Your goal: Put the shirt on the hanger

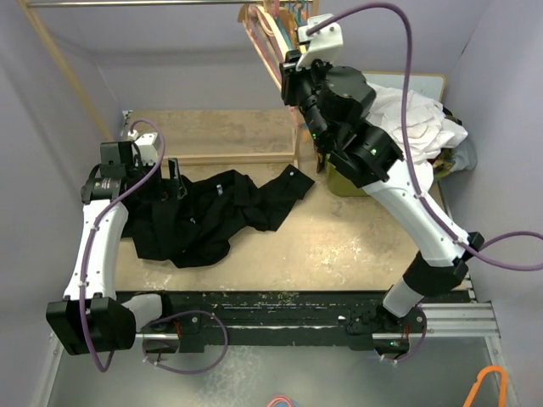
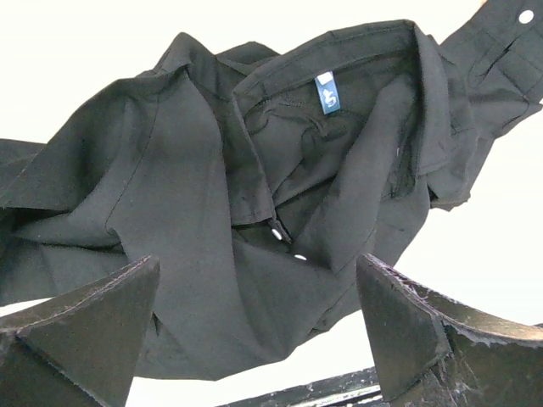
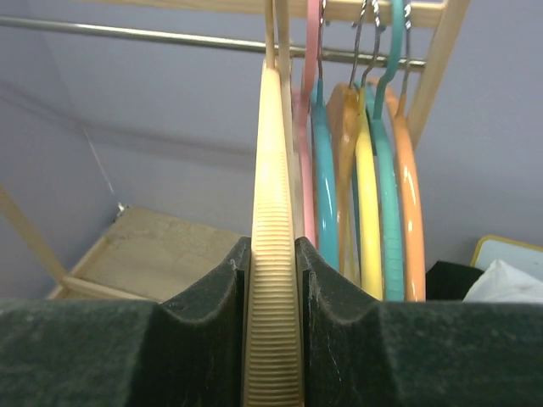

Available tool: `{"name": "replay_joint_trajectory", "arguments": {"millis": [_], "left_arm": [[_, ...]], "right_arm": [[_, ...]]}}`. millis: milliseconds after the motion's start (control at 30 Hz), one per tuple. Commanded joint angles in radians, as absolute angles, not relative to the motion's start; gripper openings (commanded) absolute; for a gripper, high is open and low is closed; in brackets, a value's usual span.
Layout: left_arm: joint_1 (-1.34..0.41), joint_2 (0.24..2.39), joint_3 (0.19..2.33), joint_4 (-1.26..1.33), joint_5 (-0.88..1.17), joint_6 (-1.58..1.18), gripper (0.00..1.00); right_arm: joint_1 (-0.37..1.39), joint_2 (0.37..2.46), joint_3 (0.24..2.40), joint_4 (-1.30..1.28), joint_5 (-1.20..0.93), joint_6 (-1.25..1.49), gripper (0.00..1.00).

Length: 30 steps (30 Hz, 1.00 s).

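Observation:
The black shirt (image 1: 204,216) lies crumpled on the left half of the table, one sleeve stretched to the right. In the left wrist view its open collar with a blue label (image 2: 327,91) faces up. My left gripper (image 1: 172,180) hovers over the shirt's left part, open and empty (image 2: 259,326). The cream-beige hanger (image 3: 273,220) hangs on the rail at the back. My right gripper (image 3: 273,280) is shut on its ribbed lower edge. In the top view the right gripper (image 1: 293,72) is up at the hangers (image 1: 265,38).
Pink, teal, yellow and orange hangers (image 3: 365,186) hang right beside the cream one on a metal rail (image 3: 127,34) in a wooden frame (image 1: 237,157). White cloth (image 1: 416,119) is piled in a bin at the back right. A black rail (image 1: 280,314) runs along the near edge.

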<state>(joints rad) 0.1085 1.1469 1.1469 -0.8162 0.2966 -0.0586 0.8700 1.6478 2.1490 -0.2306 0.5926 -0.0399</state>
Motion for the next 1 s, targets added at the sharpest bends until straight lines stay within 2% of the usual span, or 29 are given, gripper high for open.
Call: {"name": "replay_joint_trajectory", "arguments": {"millis": [0, 633, 867, 967], "left_arm": [[0.103, 1.169, 1.152, -0.795, 0.288, -0.038, 0.99], [0.103, 1.169, 1.146, -0.795, 0.293, -0.03, 0.99], [0.098, 1.187, 1.142, -0.807, 0.334, 0.01, 0.99], [0.067, 1.219, 1.15, -0.819, 0.265, 0.01, 1.0]], "right_arm": [[0.871, 1.58, 2.162, 0.002, 0.521, -0.098, 0.0], [0.871, 1.629, 2.127, 0.03, 0.465, -0.054, 0.0], [0.873, 1.491, 1.945, 0.08, 0.353, 0.016, 0.0], [0.876, 1.371, 1.729, 0.099, 0.291, 0.058, 0.0]]}}
